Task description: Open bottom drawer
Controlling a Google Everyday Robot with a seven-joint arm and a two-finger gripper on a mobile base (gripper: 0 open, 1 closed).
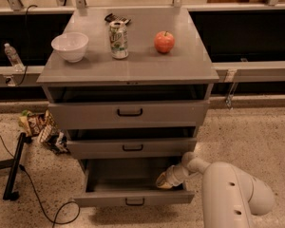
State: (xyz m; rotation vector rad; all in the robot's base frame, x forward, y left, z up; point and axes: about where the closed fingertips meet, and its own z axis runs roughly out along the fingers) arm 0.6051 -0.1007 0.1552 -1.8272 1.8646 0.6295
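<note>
- Arm: mine, at bottom right, reaching left.
- Bottom drawer: lowest of three, pulled out, grey inside showing.
- Gripper: inside that drawer, at its right end; I cannot tell its grip state.
- Cabinet top: bowl, can, apple, left to right.

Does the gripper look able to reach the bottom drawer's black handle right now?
Probably, though not directly. The gripper is down inside the open bottom drawer, behind its front panel. The handle on the outside is uncovered, so it would likely have to come over the panel.
</note>
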